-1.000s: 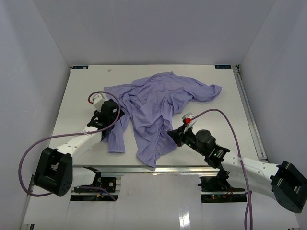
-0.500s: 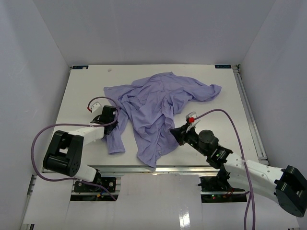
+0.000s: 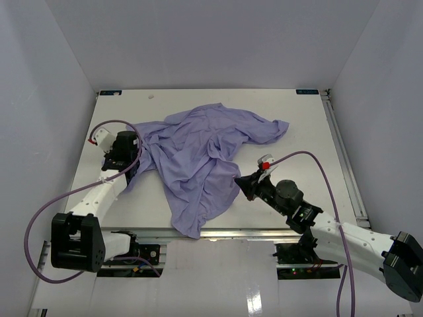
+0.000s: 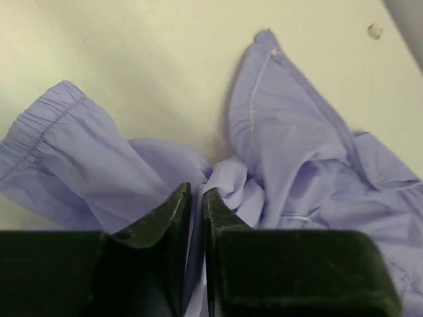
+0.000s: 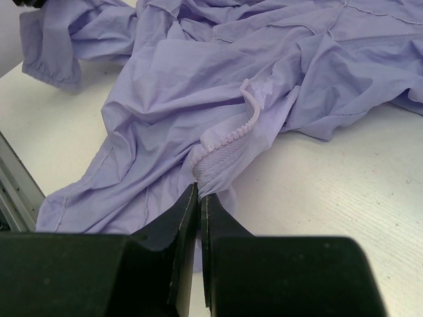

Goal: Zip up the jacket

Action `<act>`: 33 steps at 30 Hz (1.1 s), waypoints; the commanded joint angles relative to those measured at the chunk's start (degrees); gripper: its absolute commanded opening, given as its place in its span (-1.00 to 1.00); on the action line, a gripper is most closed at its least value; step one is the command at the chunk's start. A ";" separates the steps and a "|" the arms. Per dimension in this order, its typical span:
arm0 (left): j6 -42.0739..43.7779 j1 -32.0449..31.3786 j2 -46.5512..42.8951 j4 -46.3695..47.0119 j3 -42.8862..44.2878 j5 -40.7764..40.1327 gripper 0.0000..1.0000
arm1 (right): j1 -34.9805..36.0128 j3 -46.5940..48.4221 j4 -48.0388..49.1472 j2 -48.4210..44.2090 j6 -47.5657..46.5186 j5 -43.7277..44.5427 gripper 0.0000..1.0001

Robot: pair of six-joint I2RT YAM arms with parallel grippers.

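My left claw dragged the jacket leftward and pinches a fold; my right claw pinches the zipper edge. Opposed pulling could slip it free.

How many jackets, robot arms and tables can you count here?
jacket: 1
robot arms: 2, the left arm and the right arm
table: 1
total: 4
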 commanded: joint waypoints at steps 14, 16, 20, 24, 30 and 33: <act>11.23 0.60 11.76 6.04 8.72 11.88 0.48 | -0.30 0.03 3.04 0.42 -1.41 -1.22 -0.84; 12.16 0.61 17.24 6.82 11.40 14.93 0.45 | -0.28 -0.06 3.25 0.46 -1.43 -1.49 -0.85; 15.14 0.52 23.81 10.90 13.93 23.34 0.37 | -0.31 -0.17 3.79 0.94 -1.80 -1.94 -0.85; 17.85 0.52 25.22 13.75 14.80 31.02 0.11 | -0.31 -0.41 4.47 1.45 -2.04 -1.85 -0.85; 17.47 0.52 21.97 15.67 13.17 37.85 -0.92 | -0.25 -0.38 4.70 2.10 -1.87 -1.89 -0.84; 16.05 0.52 17.38 15.35 12.28 37.77 -1.00 | -0.31 -0.41 4.64 2.65 -1.87 -1.50 -0.84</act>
